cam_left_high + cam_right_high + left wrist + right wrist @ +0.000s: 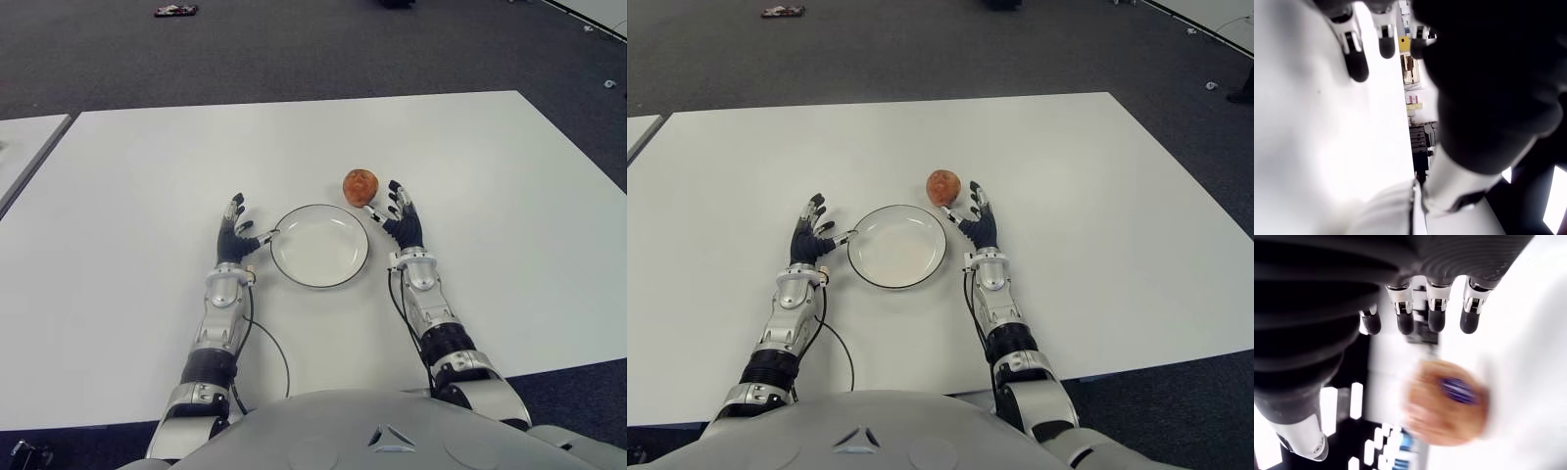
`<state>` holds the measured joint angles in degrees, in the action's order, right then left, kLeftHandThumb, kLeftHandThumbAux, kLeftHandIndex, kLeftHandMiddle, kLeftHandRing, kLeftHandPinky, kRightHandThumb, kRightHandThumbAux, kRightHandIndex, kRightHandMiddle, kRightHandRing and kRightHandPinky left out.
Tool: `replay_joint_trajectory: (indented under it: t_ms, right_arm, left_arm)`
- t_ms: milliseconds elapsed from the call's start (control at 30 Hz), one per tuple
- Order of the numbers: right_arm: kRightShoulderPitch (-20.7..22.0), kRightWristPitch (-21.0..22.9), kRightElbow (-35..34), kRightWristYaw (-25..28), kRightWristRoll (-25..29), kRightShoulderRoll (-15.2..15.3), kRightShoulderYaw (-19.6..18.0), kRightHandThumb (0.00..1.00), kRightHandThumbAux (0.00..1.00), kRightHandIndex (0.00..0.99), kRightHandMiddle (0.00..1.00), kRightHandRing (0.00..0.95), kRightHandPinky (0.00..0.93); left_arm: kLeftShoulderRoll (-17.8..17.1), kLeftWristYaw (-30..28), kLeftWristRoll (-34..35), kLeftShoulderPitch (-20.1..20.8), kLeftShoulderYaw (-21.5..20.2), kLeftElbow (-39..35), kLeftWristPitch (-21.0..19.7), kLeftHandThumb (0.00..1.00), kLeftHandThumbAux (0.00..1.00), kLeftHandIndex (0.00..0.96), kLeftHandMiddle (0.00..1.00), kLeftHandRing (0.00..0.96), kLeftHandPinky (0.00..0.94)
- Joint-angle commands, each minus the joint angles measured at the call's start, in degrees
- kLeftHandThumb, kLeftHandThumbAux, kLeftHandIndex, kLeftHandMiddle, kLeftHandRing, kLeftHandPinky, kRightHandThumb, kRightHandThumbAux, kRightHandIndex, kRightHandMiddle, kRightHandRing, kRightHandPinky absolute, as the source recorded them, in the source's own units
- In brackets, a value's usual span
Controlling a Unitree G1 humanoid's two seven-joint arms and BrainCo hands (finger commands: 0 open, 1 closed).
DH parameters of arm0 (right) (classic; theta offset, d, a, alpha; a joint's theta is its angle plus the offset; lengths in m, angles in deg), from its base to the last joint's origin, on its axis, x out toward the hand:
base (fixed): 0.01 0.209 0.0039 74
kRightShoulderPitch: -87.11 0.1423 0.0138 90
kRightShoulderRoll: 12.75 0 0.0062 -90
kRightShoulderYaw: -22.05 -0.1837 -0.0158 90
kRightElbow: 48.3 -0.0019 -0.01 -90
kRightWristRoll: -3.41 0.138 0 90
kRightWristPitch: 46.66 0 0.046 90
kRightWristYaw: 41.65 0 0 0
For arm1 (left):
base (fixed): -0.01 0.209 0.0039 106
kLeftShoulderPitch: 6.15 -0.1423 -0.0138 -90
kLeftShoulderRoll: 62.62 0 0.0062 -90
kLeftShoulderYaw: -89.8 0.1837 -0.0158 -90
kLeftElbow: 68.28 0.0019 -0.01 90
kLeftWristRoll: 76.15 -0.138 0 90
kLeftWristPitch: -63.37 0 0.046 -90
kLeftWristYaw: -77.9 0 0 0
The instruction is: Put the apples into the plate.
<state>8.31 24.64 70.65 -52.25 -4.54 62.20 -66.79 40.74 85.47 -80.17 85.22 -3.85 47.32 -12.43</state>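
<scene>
One reddish apple (360, 186) with a blue sticker (1457, 390) sits on the white table (490, 176), just beyond the far right rim of the white plate (319, 246). The plate has a dark rim and holds nothing. My right hand (400, 221) is to the right of the plate, its fingers (1436, 318) spread and open, fingertips just short of the apple without holding it. My left hand (235, 235) shows at the plate's left side, fingers open, thumb near the rim.
The white table extends widely around the plate. A second table's edge (29, 157) lies at the far left with a gap between. Dark carpet (294, 49) lies beyond, with a small object (175, 11) on it.
</scene>
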Motion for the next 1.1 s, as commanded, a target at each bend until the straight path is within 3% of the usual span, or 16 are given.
replay_joint_trajectory:
  t_ms: [33, 300, 467, 633, 733, 1100]
  right_arm:
    - [1.5, 1.2, -7.7, -2.8, -2.5, 0.3, -0.4, 0.182, 0.697, 0.0, 0.02, 0.038, 0.085]
    - [11.3, -5.1, -3.9, -8.2, -5.0, 1.7, -1.3, 0.185, 0.692, 0.0, 0.019, 0.047, 0.107]
    - [13.0, -7.6, -1.5, -9.3, -5.2, 2.0, -1.4, 0.184, 0.686, 0.0, 0.019, 0.047, 0.11]
    - [20.3, -10.8, 3.4, -6.9, -4.2, 1.8, -0.3, 0.215, 0.681, 0.0, 0.023, 0.06, 0.132]
    - [23.4, -11.2, 5.4, -4.9, -3.3, 2.0, -0.2, 0.241, 0.668, 0.0, 0.019, 0.051, 0.099]
    - [28.9, -12.6, 9.6, -1.2, -5.0, 4.0, 1.6, 0.261, 0.631, 0.0, 0.0, 0.012, 0.047]
  left_arm:
    - [0.3, 0.6, -0.1, 0.7, -0.1, 2.2, -0.9, 0.0, 0.28, 0.0, 0.0, 0.0, 0.004]
    - [0.5, 0.4, 0.3, 1.7, -0.2, 3.5, -0.2, 0.0, 0.281, 0.0, 0.0, 0.0, 0.007]
    - [0.7, 0.3, 0.4, 2.0, -0.1, 3.6, -0.1, 0.0, 0.282, 0.0, 0.0, 0.0, 0.004]
    - [0.7, 0.1, 0.4, 2.2, 0.0, 3.9, -0.1, 0.0, 0.281, 0.0, 0.0, 0.0, 0.001]
    - [0.6, 0.0, 0.4, 2.4, 0.1, 4.3, 0.2, 0.0, 0.279, 0.0, 0.0, 0.0, 0.0]
    - [0.6, 0.0, 0.4, 2.4, 0.1, 4.8, 0.7, 0.0, 0.276, 0.0, 0.0, 0.0, 0.003]
